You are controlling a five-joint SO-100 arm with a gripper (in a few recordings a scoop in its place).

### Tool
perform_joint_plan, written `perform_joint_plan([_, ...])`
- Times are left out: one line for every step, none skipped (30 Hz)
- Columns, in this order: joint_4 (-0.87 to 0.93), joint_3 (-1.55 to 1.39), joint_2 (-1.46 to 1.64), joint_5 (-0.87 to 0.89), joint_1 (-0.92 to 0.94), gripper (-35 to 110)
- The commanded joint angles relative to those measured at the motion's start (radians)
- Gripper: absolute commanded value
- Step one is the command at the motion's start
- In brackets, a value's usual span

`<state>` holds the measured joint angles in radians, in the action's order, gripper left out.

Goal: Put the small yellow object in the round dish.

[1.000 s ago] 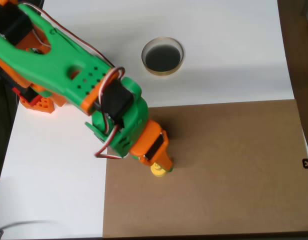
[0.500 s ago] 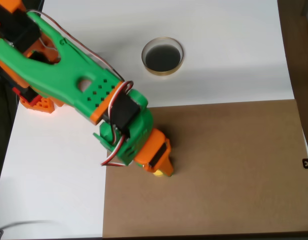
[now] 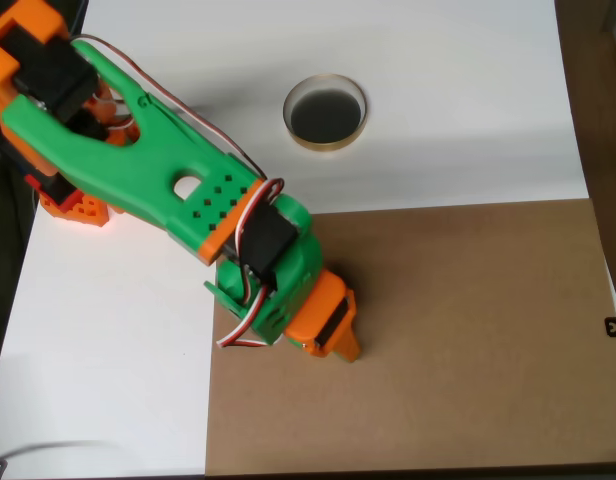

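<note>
Overhead: gripper (image 3: 340,343) sat low over brown board (image 3: 468,340), well below round dish (image 3: 325,111) on white table (image 3: 118,380); finger spread unclear; yellow piece hidden, place unknown

Small round dish (image 3: 326,111) with pale tan rim and dark, nearly black inside, upright and holding nothing, on the white part of the surface (image 3: 458,110), far side, about midway across, just beyond the brown board's far edge
</note>
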<state>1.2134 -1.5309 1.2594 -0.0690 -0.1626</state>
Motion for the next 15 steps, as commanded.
perform_joint_plan([0.008, 0.064, 0.026, 0.000, -0.005, 15])
perform_joint_plan([0.008, 0.064, 0.026, 0.002, -0.005, 13])
perform_joint_plan([0.008, 0.063, 0.026, 0.002, -0.005, 11])
perform_joint_plan([0.008, 0.063, 0.026, 0.002, -0.006, 9])
perform_joint_plan([0.009, 0.066, 0.026, 0.000, -0.006, 7])
perform_joint_plan([0.012, 0.069, 0.026, 0.000, -0.006, 5])
perform_joint_plan([0.017, 0.074, 0.029, -0.003, -0.006, 2])
perform_joint_plan([0.025, 0.080, 0.032, -0.005, -0.005, 0])
perform_joint_plan([0.035, 0.087, 0.037, -0.008, -0.005, 0])
perform_joint_plan([0.043, 0.089, 0.044, -0.009, -0.006, 0])
perform_joint_plan([0.048, 0.091, 0.058, -0.012, -0.008, 0])
perform_joint_plan([0.055, 0.092, 0.072, -0.018, -0.012, 0])
perform_joint_plan([0.060, 0.092, 0.089, -0.025, -0.018, 0])
perform_joint_plan([0.067, 0.092, 0.106, -0.031, -0.025, 0])
perform_joint_plan([0.077, 0.092, 0.123, -0.037, -0.037, 0])
